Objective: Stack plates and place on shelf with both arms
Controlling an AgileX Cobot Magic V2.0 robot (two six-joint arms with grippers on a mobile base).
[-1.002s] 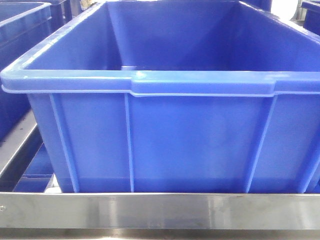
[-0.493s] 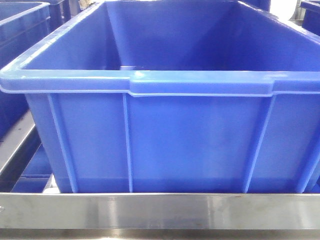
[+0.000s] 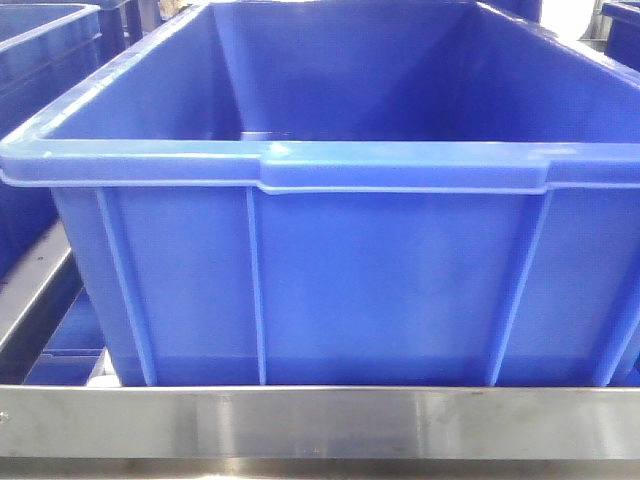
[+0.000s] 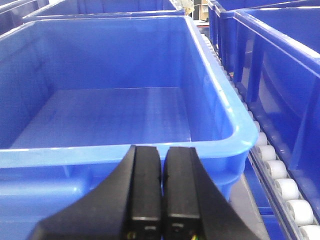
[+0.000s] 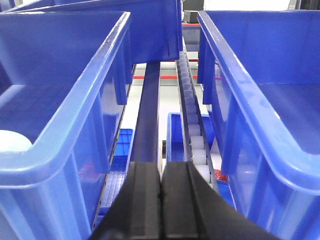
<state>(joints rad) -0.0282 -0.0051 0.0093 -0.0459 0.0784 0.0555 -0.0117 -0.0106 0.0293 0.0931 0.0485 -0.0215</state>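
**Q:** What filled the front-facing view?

**A:** A ribbed blue plastic crate point(image 3: 340, 220) stood open-topped behind the flat brushed-steel front band of the shelf point(image 3: 320, 422). More blue crates sat at the far left and far right edges.

**Q:** And the left claw?

**A:** The left claw point(image 4: 162, 187) had its two black fingers pressed together, nothing between them, just in front of the near rim of another empty blue crate point(image 4: 115, 100). A row of white rollers point(image 4: 280, 185) ran along that crate's right side, with a further crate beyond.

**Q:** The right claw?

**A:** The right claw point(image 5: 161, 200) was likewise closed, finger against finger, holding nothing. It pointed down the gap between two crates, over a dark rail point(image 5: 147, 110) and a line of white rollers point(image 5: 192, 125).

**Q:** Where were the plates?

**A:** Only a pale rounded patch point(image 5: 12, 142) showed inside the left-hand crate in the right wrist view; whether it was a plate could not be told. No plate could be made out for certain in any view.
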